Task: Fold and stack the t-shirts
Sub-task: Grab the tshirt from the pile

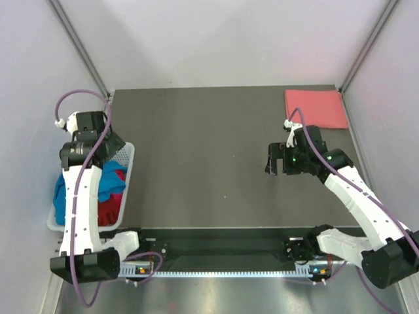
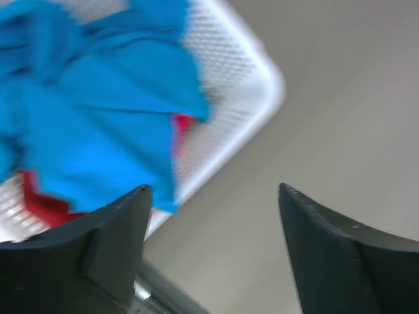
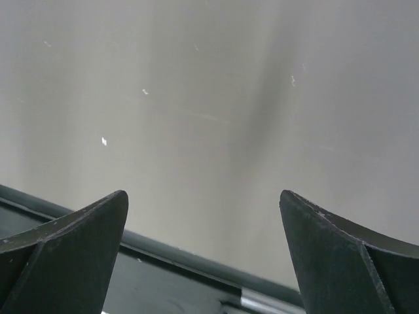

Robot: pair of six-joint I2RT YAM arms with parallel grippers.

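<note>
A salmon pink t-shirt (image 1: 315, 108) lies folded flat at the table's far right corner. A bright blue t-shirt (image 1: 65, 191) lies crumpled in the white basket (image 1: 128, 175) at the left, on top of a dark red one (image 1: 111, 207). In the left wrist view the blue cloth (image 2: 98, 98) covers most of the basket (image 2: 242, 85), with red (image 2: 46, 204) showing under it. No magenta shirt shows clearly. My left gripper (image 1: 118, 149) (image 2: 215, 190) is open and empty above the basket's far right corner. My right gripper (image 1: 275, 161) (image 3: 203, 194) is open and empty over bare table.
The dark table (image 1: 203, 150) lies between the basket and the pink shirt. A black rail (image 1: 222, 247) with the arm bases runs along the near edge and shows in the right wrist view (image 3: 196, 261). Pale walls stand on three sides.
</note>
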